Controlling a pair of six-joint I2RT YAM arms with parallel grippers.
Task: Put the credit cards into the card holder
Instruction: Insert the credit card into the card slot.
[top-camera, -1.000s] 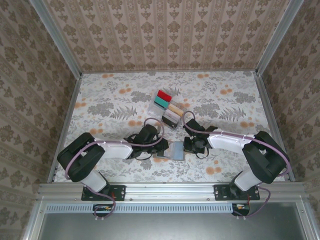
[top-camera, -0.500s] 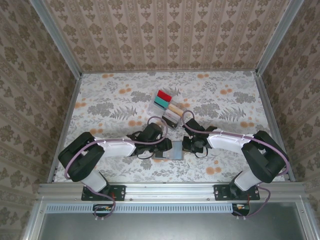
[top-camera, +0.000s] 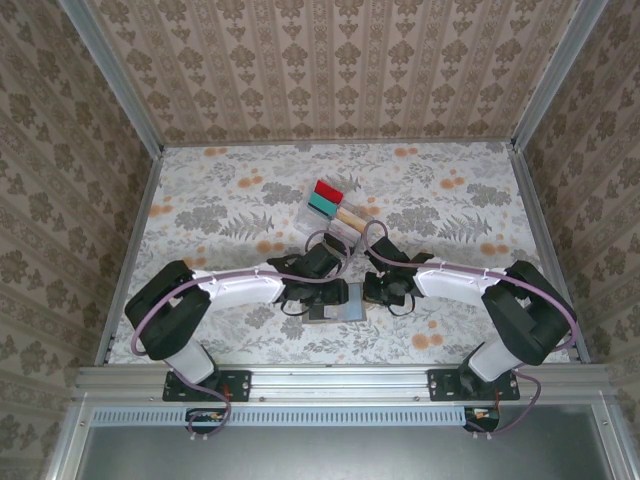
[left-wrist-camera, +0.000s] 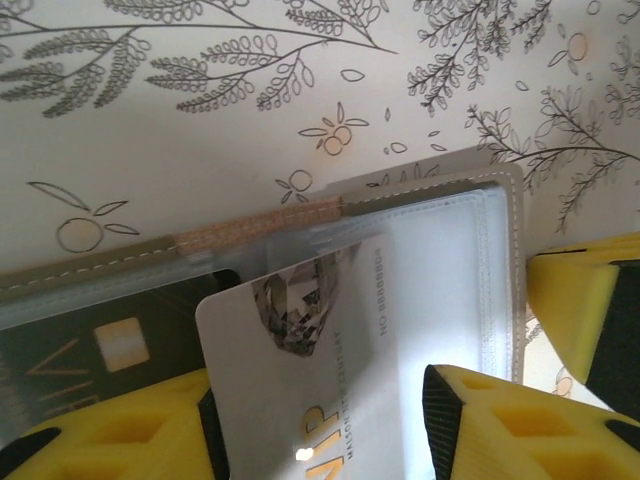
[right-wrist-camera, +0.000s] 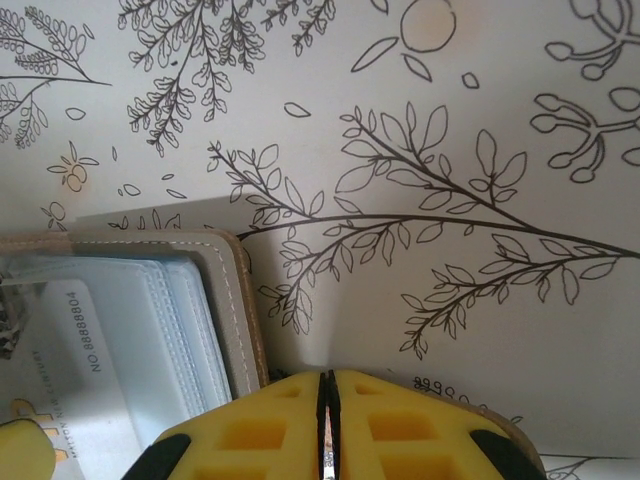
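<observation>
Insertion step: left hand (left-wrist-camera: 318, 400) open around pale card (left-wrist-camera: 330, 310), top edge entering clear pocket of card holder (left-wrist-camera: 260, 218), open at counter (top-camera: 200, 200) near edge, mid. Right hand (right-wrist-camera: 325, 385), fingers together, at holder rim. Nxt: push card straight in w/o buckling.

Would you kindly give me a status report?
Left gripper open around pale plastic credit card, corner in clear pocket of grey-brown folding card holder. Right gripper shut at its edge. Nothing blocking.

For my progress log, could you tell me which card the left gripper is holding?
None; the pale card is between the left gripper's open fingers at the card holder; the dark card already sits inside it.
</observation>
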